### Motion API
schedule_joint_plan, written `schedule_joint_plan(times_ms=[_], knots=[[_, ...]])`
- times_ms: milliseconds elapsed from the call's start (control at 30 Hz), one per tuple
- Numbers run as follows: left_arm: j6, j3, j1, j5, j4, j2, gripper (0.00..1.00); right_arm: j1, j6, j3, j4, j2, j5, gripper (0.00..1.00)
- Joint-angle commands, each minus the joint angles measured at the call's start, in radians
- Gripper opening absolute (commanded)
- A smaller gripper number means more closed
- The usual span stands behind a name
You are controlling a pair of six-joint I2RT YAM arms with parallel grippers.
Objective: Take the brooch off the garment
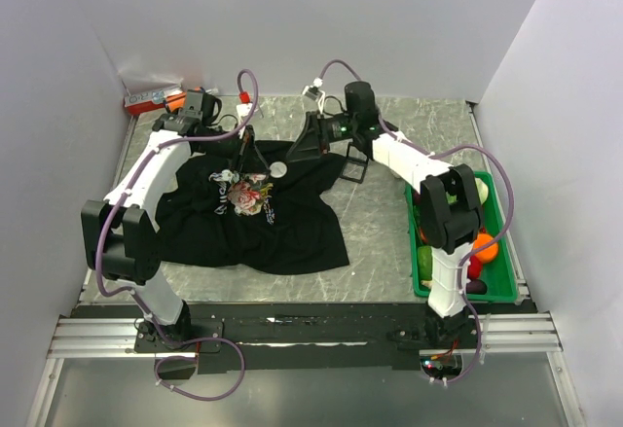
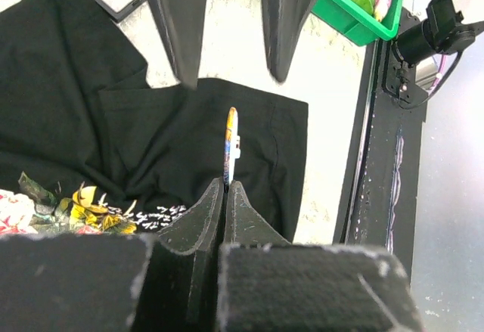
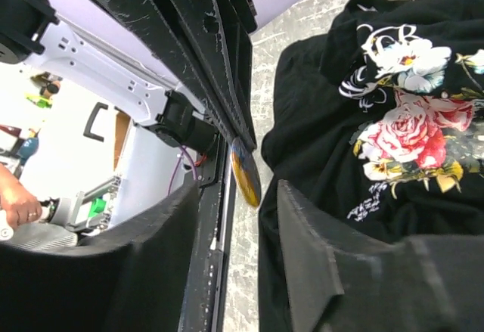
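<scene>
Pinches the brooch (image 2: 231, 147) edge-on between the closed tips of the left gripper (image 2: 227, 187), above the garment (image 2: 91, 120) (rose print (image 3: 412, 131) just left). Holds the right gripper (image 3: 238, 196) parted, just beside, not touching.

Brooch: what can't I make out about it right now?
- Left wrist: brooch shows edge-on; its face is unreadable.
- Right wrist: the left fingers cover its upper part.
- Top external: too small to tell whether it is free of the garment.

Black garment (image 1: 292, 232) bears pink roses (image 3: 412, 131); brooch (image 3: 246, 172) yellow-orange and blue with a white back.
</scene>
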Motion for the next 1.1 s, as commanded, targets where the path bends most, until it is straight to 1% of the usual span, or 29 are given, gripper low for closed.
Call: schedule_joint_plan(times_ms=[0,33,67,100,133,200,267,300,333,433,567,700,800,933,1067], knots=[[0.013,0.029,0.008,0.010,0.002,-0.039,0.01,-0.039,-0.086,0.012,-0.015,-0.093,-0.044,0.56],[0.022,0.038,0.011,0.016,-0.006,-0.039,0.01,-0.048,-0.132,0.018,-0.061,-0.105,-0.039,0.56],[0.030,0.045,0.013,0.019,-0.010,-0.037,0.01,-0.059,-0.193,0.039,-0.127,-0.113,0.006,0.56],[0.038,0.049,0.014,0.020,-0.018,-0.033,0.01,-0.061,-0.364,0.056,-0.223,-0.118,0.039,0.54],[0.055,0.061,0.021,0.028,-0.030,-0.030,0.01,-0.058,-0.462,0.074,-0.384,-0.125,0.082,0.53],[0.071,0.077,0.024,0.034,-0.049,-0.013,0.01,-0.046,-0.620,0.102,-0.474,-0.127,0.166,0.48],[0.098,0.098,0.028,0.046,-0.075,-0.002,0.01,-0.044,-0.625,0.116,-0.476,-0.110,0.202,0.45],[0.113,0.108,0.031,0.048,-0.086,0.007,0.01,-0.045,-0.596,0.119,-0.462,-0.104,0.244,0.44],[0.156,0.112,0.033,0.042,-0.104,0.013,0.01,-0.045,-0.579,0.122,-0.416,-0.089,0.246,0.45],[0.194,0.134,0.036,0.022,-0.147,0.036,0.01,-0.035,-0.539,0.180,-0.387,-0.044,0.202,0.45],[0.211,0.158,0.039,0.031,-0.191,0.064,0.01,0.000,-0.538,0.233,-0.371,-0.017,0.186,0.47],[0.211,0.158,0.057,0.049,-0.204,0.069,0.01,0.031,-0.516,0.231,-0.351,-0.003,0.145,0.49],[0.210,0.152,0.065,0.060,-0.201,0.066,0.01,0.054,-0.535,0.237,-0.367,0.008,0.147,0.49],[0.194,0.143,0.070,0.082,-0.181,0.062,0.01,0.059,-0.513,0.242,-0.350,0.026,0.143,0.49],[0.205,0.167,0.076,0.086,-0.224,0.081,0.01,0.060,-0.486,0.257,-0.330,0.043,0.114,0.47]])
